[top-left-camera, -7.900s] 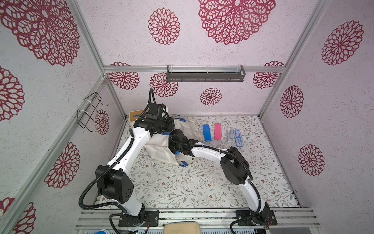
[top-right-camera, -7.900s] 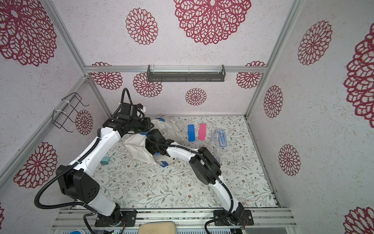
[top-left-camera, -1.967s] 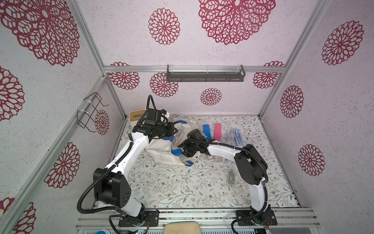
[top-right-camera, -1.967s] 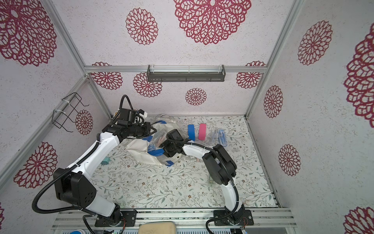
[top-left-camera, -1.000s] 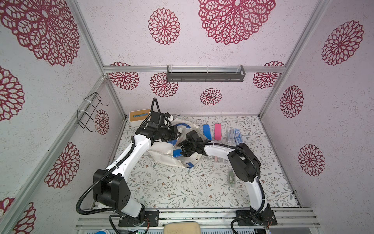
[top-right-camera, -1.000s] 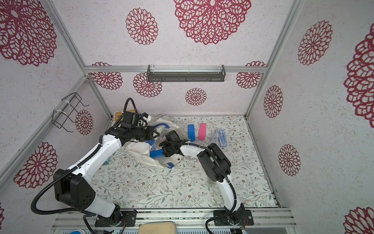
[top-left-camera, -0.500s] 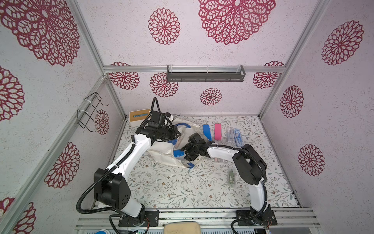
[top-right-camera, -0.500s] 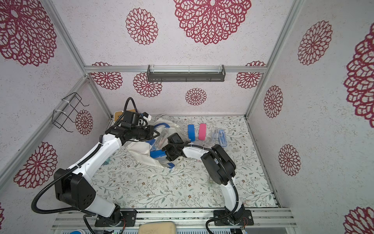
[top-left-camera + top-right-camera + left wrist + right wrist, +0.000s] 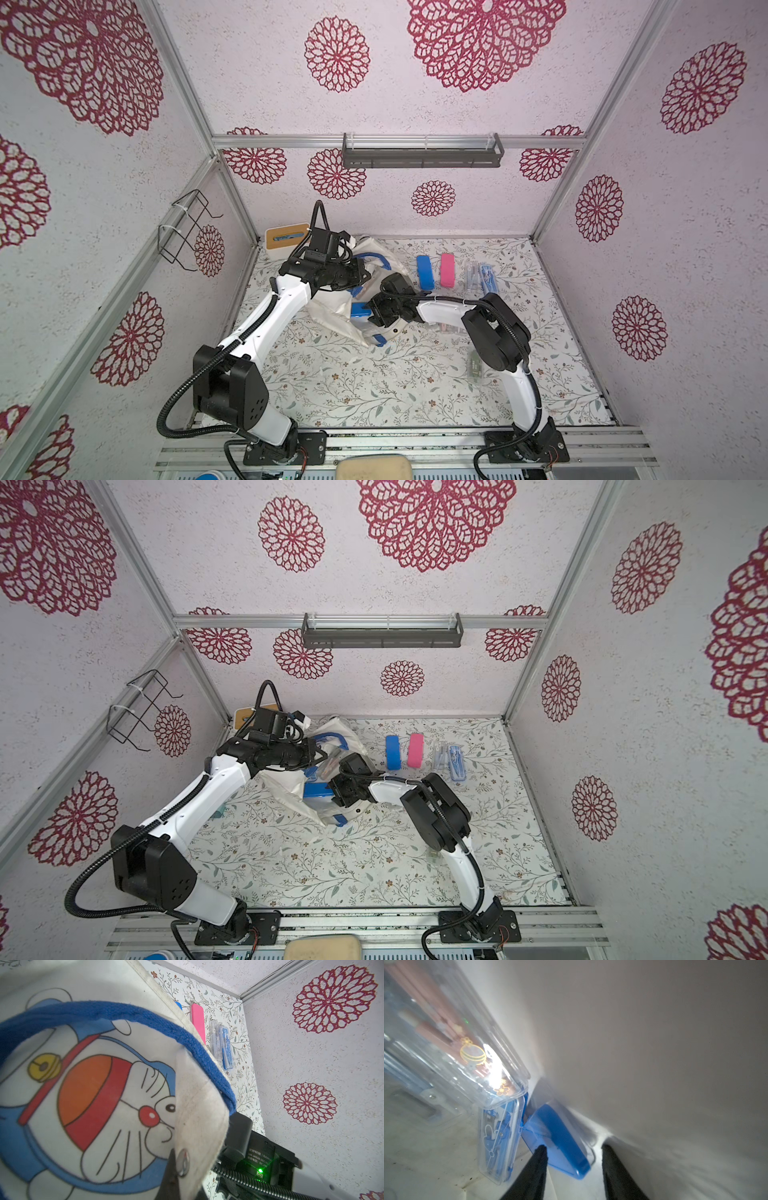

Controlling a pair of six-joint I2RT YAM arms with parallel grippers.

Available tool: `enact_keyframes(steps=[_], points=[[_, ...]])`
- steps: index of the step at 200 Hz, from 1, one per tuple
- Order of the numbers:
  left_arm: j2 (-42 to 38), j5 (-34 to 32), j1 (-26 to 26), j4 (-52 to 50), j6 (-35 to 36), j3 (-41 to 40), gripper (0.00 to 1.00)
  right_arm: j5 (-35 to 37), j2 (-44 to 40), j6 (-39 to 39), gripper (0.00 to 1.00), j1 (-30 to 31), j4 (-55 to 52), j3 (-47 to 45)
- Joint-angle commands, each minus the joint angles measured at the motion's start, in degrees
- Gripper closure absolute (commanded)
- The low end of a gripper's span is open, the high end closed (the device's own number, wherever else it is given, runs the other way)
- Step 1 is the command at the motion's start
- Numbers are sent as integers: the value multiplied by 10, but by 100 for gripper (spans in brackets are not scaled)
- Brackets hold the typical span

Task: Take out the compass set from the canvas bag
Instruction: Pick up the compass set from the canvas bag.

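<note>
Progress check: compass set [image 9: 497, 1138] sits deep inside the canvas bag [image 9: 332, 307], not lifted out yet. Left gripper [image 9: 359, 274] pinches the bag's rim, right gripper [image 9: 573, 1147] is inside, jaws apart around a blue case [image 9: 562, 1132] just beside the set, so grab and lift remain

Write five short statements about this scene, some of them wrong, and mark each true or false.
1. The left gripper is shut on the canvas bag's edge. True.
2. The right gripper hangs outside the bag. False: it is inside, jaws open astride a blue case.
3. A second blue case and a pink case lie side by side on the table. True.
4. The bag's strap handle is red. False: it is blue.
5. A clear case sits inside the bag. True.
</note>
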Motion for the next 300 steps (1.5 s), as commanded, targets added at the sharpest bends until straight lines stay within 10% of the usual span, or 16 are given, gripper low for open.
enact_keyframes(steps=[1, 79, 156, 300], points=[[-21, 24, -6, 13, -8, -2, 100, 32, 16, 8, 63, -2, 31, -3], [-14, 27, -6, 4, -6, 17, 100, 54, -21, -24, 72, -8, 38, 8], [-26, 32, -6, 14, -22, 6, 100, 45, 16, -9, 56, -10, 124, 22], [-13, 22, 15, 18, -32, 11, 100, 25, -35, -59, 88, -11, 92, -14]])
